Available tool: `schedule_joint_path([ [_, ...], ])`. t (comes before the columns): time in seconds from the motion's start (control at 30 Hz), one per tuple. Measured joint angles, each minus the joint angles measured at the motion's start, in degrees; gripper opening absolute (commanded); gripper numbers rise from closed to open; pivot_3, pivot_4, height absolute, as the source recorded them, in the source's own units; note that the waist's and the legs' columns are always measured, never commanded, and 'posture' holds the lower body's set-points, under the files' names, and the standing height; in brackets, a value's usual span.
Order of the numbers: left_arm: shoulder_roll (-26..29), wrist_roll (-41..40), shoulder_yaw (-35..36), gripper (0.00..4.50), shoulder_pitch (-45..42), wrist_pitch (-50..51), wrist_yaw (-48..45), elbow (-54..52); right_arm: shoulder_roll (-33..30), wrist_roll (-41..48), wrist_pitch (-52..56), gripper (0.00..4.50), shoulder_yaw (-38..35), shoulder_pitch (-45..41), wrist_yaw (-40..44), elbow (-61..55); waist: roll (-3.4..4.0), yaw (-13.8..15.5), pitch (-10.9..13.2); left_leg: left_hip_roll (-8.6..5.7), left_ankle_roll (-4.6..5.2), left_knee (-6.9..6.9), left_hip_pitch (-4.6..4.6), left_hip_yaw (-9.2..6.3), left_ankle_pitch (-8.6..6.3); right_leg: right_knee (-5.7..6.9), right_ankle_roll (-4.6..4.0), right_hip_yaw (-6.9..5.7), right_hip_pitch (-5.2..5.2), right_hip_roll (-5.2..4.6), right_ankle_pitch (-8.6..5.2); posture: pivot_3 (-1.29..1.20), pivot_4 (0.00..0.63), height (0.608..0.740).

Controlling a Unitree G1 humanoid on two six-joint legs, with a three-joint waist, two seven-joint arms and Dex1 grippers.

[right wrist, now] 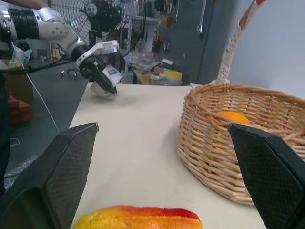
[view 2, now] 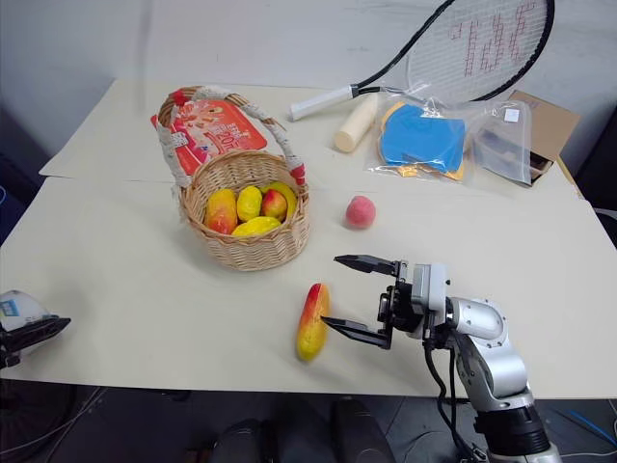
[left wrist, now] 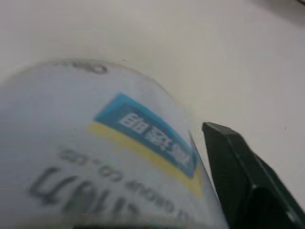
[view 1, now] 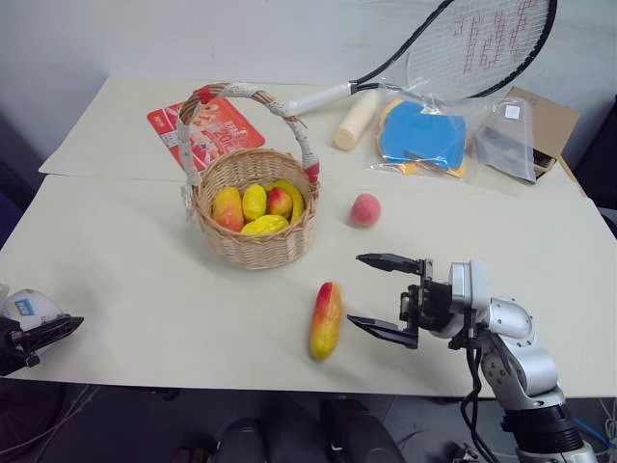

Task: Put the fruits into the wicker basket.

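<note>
At the table's left edge, the left gripper [view 1: 48, 333] has a grey tape roll [left wrist: 95, 157] against one finger; I cannot tell if it is clamped. The wicker basket [view 1: 255, 241] holds several yellow and red fruits. In front of it lies the elongated fruit [view 1: 326, 320], and the peach [view 1: 364, 209] sits right of the basket. The right gripper [view 1: 381, 294], fingers wide apart, is just beside the elongated fruit.

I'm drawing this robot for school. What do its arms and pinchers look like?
The right arm is shiny silver metal with rounded joints, turning black lower down, with black cables alongside. The right gripper has two flat, pointed black fingers with a fine textured grip. The left gripper is black too, and its arm is silver and black.
</note>
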Motion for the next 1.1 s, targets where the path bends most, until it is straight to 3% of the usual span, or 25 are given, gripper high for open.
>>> schedule_joint_path([
  [0.13,0.0,1.4,0.4,3.98,-0.8,-5.1,-0.1,0.0,-0.9,-0.5,-0.1,4.50,-0.2,0.1,0.5,1.7,0.01,-0.1,0.0,0.10,-0.08,0.01,-0.07,0.05,-0.04,0.01,-0.05,-0.08,-0.09,0.06,-0.03,0.00,0.150,0.740],
  [0.47,1.3,1.9,3.4,3.98,-4.2,-17.3,-7.2,4.1,-3.3,-1.7,-1.0,4.50,-2.9,-1.6,3.4,10.2,0.02,-0.1,0.0,0.15,-0.29,0.29,-0.63,0.34,0.12,0.26,-0.03,-0.04,-0.83,0.10,-0.02,0.00,0.150,0.740],
  [0.6,0.9,1.7,4.2,4.49,1.4,-20.9,-14.1,-3.6,-6.4,-1.3,-0.4,4.50,-6.7,-0.2,4.4,11.2,0.03,0.0,0.0,0.18,-0.28,0.26,-0.66,0.46,0.10,0.18,-0.02,-0.03,-0.86,0.09,-0.02,0.00,0.150,0.740],
  [0.77,-4.5,-0.2,3.1,4.49,2.4,-27.7,-17.7,-15.3,-10.6,-0.9,-0.3,4.50,-12.3,4.7,5.3,11.7,0.08,0.3,0.0,0.17,-0.25,0.30,-0.63,0.71,0.08,0.10,0.01,-0.04,-0.73,0.08,0.00,0.00,0.150,0.740],
  [0.9,-8.8,0.1,-4.9,4.49,7.5,-33.7,-21.1,-26.9,-14.8,-1.9,-3.5,4.50,-17.9,12.9,8.8,15.8,0.08,0.5,0.0,0.14,-0.21,0.31,-0.62,0.79,0.06,-0.01,0.06,0.00,-0.63,0.13,0.02,0.00,0.150,0.740],
  [1.1,-11.6,0.1,-8.2,4.49,7.9,-34.4,-18.7,-27.3,-16.8,-3.5,-5.3,4.50,-21.3,19.3,11.1,20.3,0.11,-0.3,0.0,0.13,0.01,0.28,-0.18,0.68,0.07,0.15,0.14,0.30,-0.44,0.24,0.16,0.00,0.150,0.740],
])
